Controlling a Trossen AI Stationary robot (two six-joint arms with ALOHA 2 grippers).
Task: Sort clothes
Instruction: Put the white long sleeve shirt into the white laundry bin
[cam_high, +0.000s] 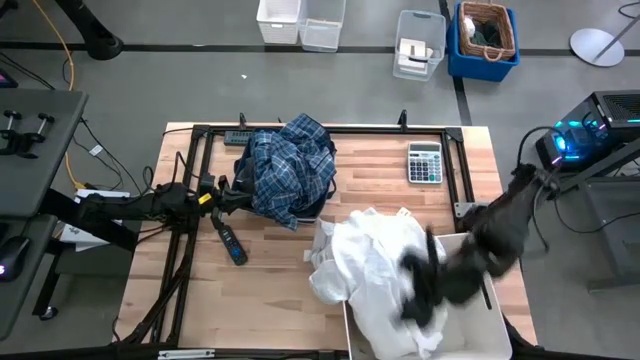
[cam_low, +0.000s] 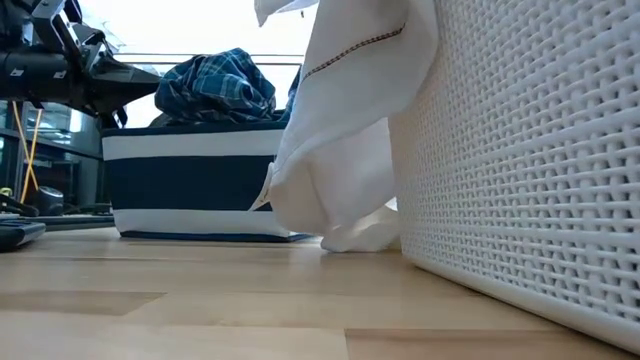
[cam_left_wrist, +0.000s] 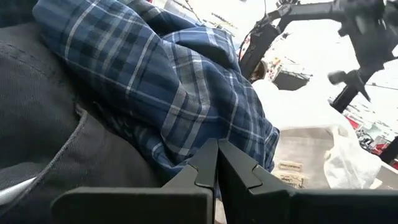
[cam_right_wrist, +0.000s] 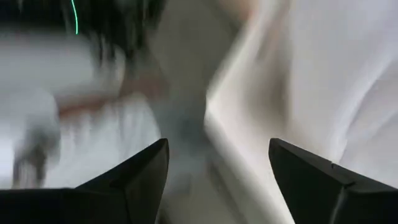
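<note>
A blue-white plaid shirt (cam_high: 290, 170) lies heaped on a dark grey piece (cam_left_wrist: 43, 124) in the dark blue bin (cam_low: 190, 190) at the table's far middle. White shirts (cam_high: 370, 265) are piled in the large white bin (cam_high: 490, 320) at the near right, and one hangs over its left wall (cam_low: 340, 150). My left gripper (cam_high: 240, 196) is shut at the plaid shirt's left edge (cam_left_wrist: 217, 149). My right gripper (cam_right_wrist: 217, 155) is open and blurred above the white shirts (cam_right_wrist: 348, 81); it shows over the white bin in the high view (cam_high: 425, 285). My left gripper's shut fingertips (cam_left_wrist: 208, 155) stand at the lower hem of the plaid shirt (cam_left_wrist: 186, 152), coming level from the table's left. I cannot tell whether they touch or pinch the cloth.
A calculator (cam_high: 425, 162) lies at the far right of the table. A dark hand-held device (cam_high: 230, 245) lies left of centre, and another one (cam_high: 240, 137) lies at the far edge. A black frame (cam_high: 190, 160) runs around the table top. The white bin's woven wall (cam_low: 520, 150) fills the near right.
</note>
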